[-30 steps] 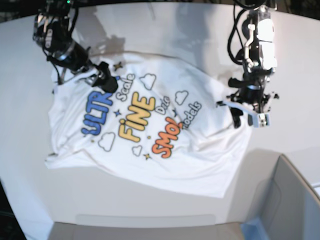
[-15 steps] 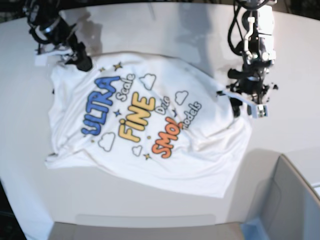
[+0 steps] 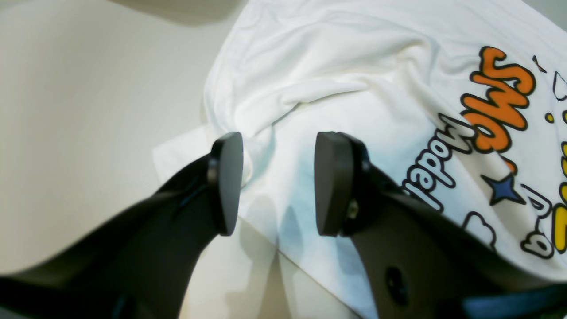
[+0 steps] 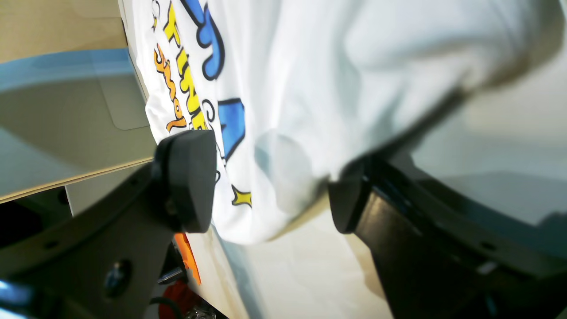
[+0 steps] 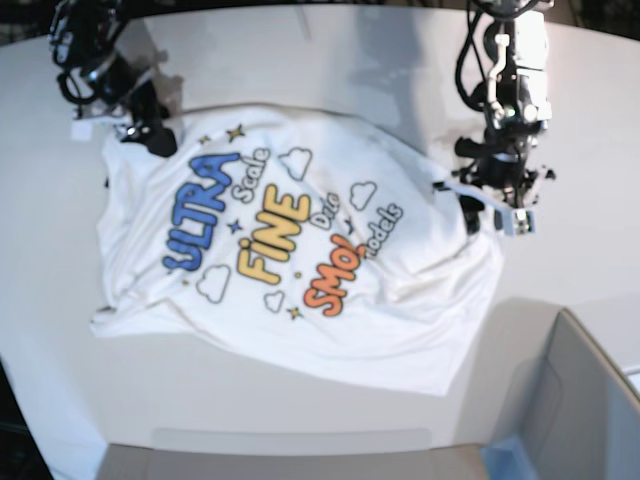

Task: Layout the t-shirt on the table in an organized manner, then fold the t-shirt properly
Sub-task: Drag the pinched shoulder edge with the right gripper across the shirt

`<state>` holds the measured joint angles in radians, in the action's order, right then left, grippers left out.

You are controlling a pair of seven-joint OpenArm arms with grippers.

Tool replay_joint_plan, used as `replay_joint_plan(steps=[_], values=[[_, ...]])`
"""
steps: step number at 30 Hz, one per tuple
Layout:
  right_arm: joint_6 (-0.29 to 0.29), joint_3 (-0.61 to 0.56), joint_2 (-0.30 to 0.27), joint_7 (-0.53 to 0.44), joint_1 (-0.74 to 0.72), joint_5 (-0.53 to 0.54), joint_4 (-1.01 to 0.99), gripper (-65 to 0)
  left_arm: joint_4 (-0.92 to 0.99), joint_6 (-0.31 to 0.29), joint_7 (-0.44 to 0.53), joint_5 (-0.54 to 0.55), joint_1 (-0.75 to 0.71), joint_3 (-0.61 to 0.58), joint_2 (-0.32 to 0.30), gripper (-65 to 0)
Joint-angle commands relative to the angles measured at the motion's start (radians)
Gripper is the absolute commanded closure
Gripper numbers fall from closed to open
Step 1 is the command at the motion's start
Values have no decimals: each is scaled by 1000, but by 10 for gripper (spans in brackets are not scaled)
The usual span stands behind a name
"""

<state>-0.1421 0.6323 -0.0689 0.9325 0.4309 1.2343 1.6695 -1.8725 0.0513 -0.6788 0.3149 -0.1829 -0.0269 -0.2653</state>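
1. Fingers first: the left gripper [image 3: 274,186] has its two dark fingers [image 3: 330,177] spread apart with nothing pinched between them. One pad sits over a rumpled bit of the t-shirt [image 5: 300,250], the other right at the cloth's edge where it meets the bare desk [image 5: 330,60].
2. Right gripper [image 4: 270,181] is released too, fingers [image 4: 188,177] wide. A lobe of white fabric lies in the gap, but neither pad is pressing on it as far as I can see. That view is pretty blurry though.
3. In the base view the shirt lies print-up in the middle of the white desk, skewed at an angle. You can read blue "ULTRA", yellow "FINE" and orange "SMOL", plus clouds and stars.
4. Not flat at all: wrinkles and folds bunch up near the left gripper's side, and the hem looks uneven.
5. Right arm is at the shirt's far corner on the base view's left; left arm is at the shirt's edge on that view's right.
6. Grey box [image 5: 585,400] sits at the near corner, just beside the shirt but not touching it.
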Motion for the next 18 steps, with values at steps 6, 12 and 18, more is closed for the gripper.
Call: replay_joint_plan(steps=[6, 12, 18], values=[[-17, -111, -79, -7, -53, -43, 4, -335, -19, -1, 24, -1, 9, 2, -2, -252], [-21, -151, -93, -7, -99, -43, 4, -56, -19, -1, 24, -1, 9, 9, -2, -252], [-21, -160, -95, -7, -123, -43, 7, -7, -19, -1, 24, -1, 9, 9, -2, -252]])
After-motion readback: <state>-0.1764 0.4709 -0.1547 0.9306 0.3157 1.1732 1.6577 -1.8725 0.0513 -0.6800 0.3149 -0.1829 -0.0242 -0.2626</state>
